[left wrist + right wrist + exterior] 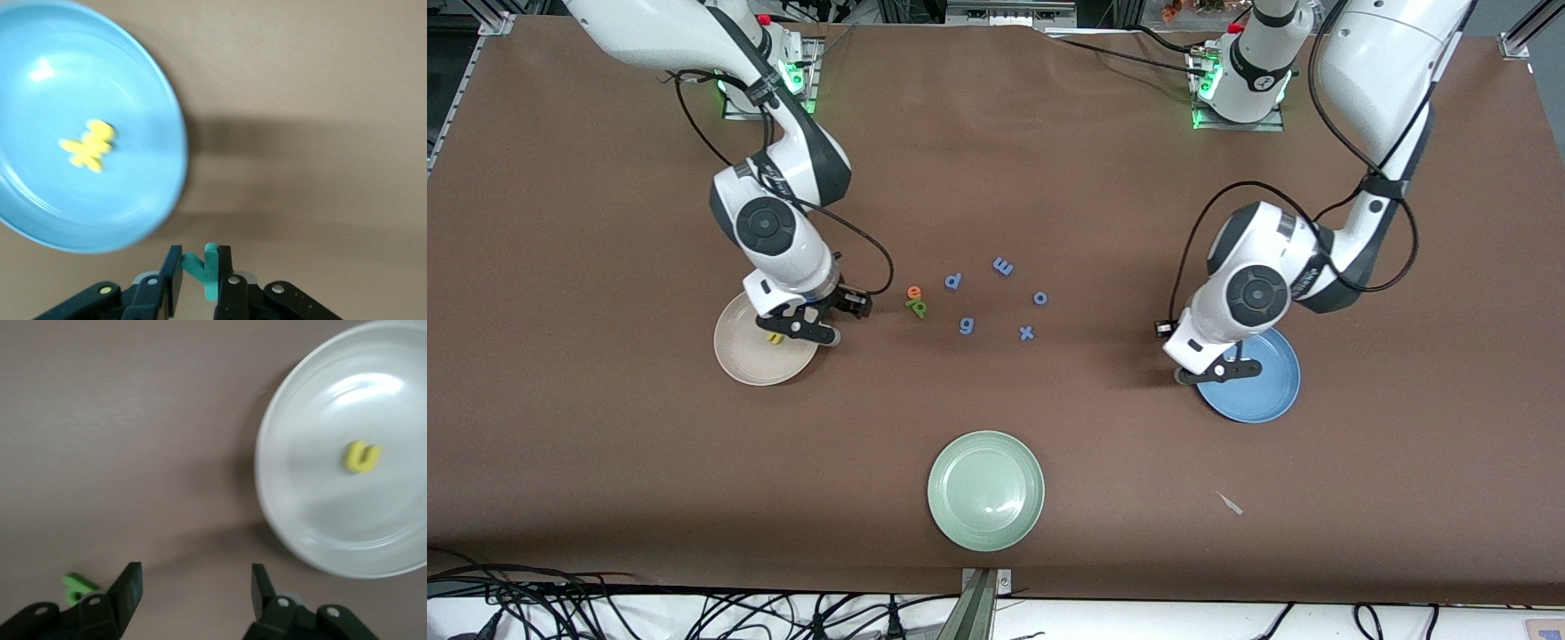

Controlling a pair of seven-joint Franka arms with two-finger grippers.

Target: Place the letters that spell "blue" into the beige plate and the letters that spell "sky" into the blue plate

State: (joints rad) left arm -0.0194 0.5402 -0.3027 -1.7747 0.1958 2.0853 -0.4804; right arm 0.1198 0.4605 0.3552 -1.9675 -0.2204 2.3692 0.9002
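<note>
**Teal y gripped at the blue plate, yellow u lying in the beige plate**

The teal y (205, 270) is sitting pinched between the fingers of the left end effector (200, 277), which is hanging over the table (1049, 178) at the rim of the blue plate (1272, 391). Yellow letters (89, 145) are lying together inside that plate; their shapes are too blurred to read.

The yellow u (362, 456) is lying in the beige plate (738, 356). The right end effector (195, 587) is hovering over that plate's edge with its fingers spread wide and nothing between them.

The orange e (913, 292) and the green b (917, 308) are lying on the table, touching, just beside the beige plate toward the middle. Beside them, 5 blue letters (1003, 266) are lying scattered. A pale green plate (985, 491) is sitting nearer the front camera.
</note>
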